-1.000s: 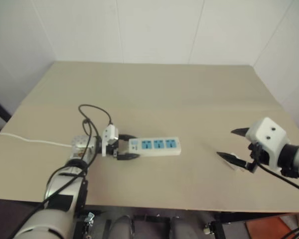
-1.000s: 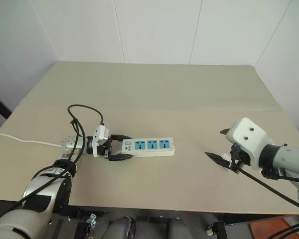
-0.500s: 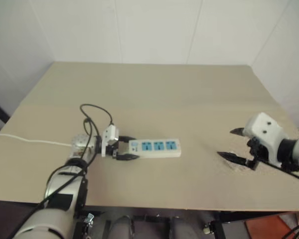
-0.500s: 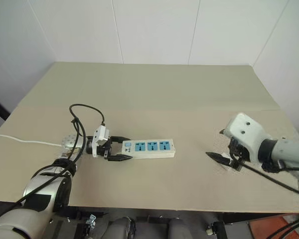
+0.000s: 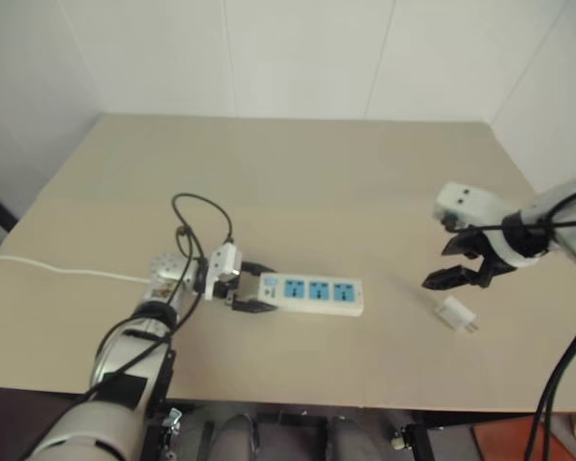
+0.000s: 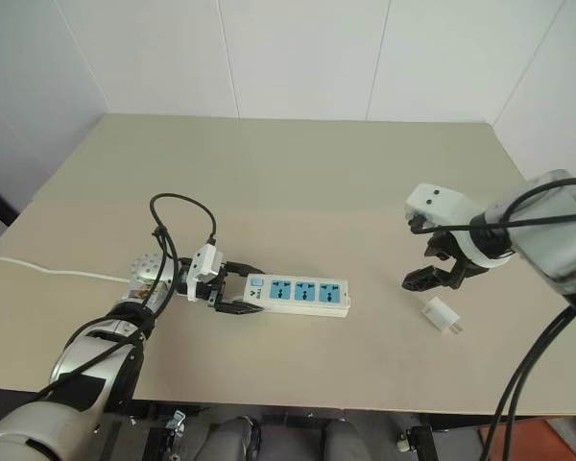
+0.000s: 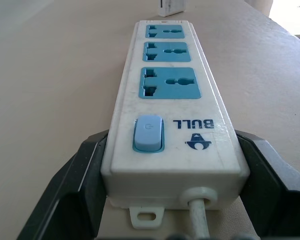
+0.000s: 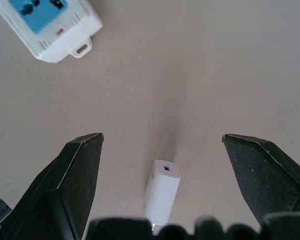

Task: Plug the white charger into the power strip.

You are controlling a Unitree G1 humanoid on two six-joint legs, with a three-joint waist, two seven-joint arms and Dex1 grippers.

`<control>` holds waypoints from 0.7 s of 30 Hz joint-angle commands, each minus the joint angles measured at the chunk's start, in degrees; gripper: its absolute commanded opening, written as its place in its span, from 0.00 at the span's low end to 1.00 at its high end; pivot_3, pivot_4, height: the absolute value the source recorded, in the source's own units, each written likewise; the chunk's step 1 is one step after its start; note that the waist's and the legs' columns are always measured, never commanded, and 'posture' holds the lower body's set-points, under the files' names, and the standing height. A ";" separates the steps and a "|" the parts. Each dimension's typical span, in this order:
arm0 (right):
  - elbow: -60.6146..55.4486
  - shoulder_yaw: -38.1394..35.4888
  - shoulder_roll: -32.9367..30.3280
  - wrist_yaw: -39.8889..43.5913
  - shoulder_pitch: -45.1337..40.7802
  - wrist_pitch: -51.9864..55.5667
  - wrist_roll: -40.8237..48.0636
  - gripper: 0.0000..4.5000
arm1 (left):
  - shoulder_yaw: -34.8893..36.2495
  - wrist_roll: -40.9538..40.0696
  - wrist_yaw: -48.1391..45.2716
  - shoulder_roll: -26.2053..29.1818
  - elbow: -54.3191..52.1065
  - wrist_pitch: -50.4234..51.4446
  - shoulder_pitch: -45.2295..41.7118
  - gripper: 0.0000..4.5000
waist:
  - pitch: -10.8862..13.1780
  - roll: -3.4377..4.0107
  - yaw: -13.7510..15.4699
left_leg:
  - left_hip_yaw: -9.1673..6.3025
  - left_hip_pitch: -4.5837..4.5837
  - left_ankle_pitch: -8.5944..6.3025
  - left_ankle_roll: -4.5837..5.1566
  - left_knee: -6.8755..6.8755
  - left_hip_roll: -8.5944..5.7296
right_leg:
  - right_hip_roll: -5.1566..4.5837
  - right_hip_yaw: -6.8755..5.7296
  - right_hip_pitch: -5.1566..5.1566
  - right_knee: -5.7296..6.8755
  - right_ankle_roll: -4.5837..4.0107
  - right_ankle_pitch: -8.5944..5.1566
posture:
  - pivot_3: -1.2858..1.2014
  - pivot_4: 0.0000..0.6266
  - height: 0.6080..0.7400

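On the beige worktop, head views: power strip lies flat left of centre, 3 blue sockets up, switch end toward the left gripper. Its black fingers sit either side of that end, clasping it. Thin white cord runs off over the worktop's left edge. Charger lies on its side near the front right, well apart from the strip. Right gripper hangs just above and slightly behind the charger, pointing down, fingers spread wide, nothing between them.

Left wrist view: strip runs straight away from the camera, switch nearest, then the sockets in a row. Black fingers touch both long sides at the switch end; cord exits at the near end face. Charger shows as a small white block past the strip's far end.

Right wrist view: charger lies on bare worktop between the two spread fingers, clear of both. Strip's far end, w/ part of a blue socket and a mounting tab, sits well apart from it.
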 commanded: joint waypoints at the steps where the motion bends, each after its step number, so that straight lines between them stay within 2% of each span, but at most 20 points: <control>1: 2.88 2.84 0.43 2.39 -3.42 1.39 -3.09 1.00 | -1.61 -0.27 -0.24 -0.59 -0.79 -0.68 0.27 0.73 | 0.00 0.01 0.05 | -0.01 -0.04 0.00 0.00 0.11 0.00 | 0.00 -0.01 -0.05 0.12 0.00 0.00 | 0.52 0.24 1.00; 7: 3.58 7.33 2.29 2.75 -2.09 1.68 -6.07 1.00 | -2.17 -0.23 -0.24 -0.46 -0.49 -1.11 0.24 0.73 | 0.00 0.02 -0.04 | 0.00 -0.07 -0.01 0.01 0.30 0.00 | 0.00 -0.01 -0.05 0.22 0.01 -0.01 | 0.52 0.24 1.00; 21: 8.86 7.71 5.44 0.61 1.67 3.14 -7.38 1.00 | -2.24 -0.11 -0.24 -0.51 -0.17 -1.87 0.42 0.73 | -0.01 0.02 -0.06 | -0.02 -0.07 -0.01 0.02 0.37 -0.01 | 0.01 -0.02 -0.06 0.34 0.01 -0.01 | 0.52 0.24 1.00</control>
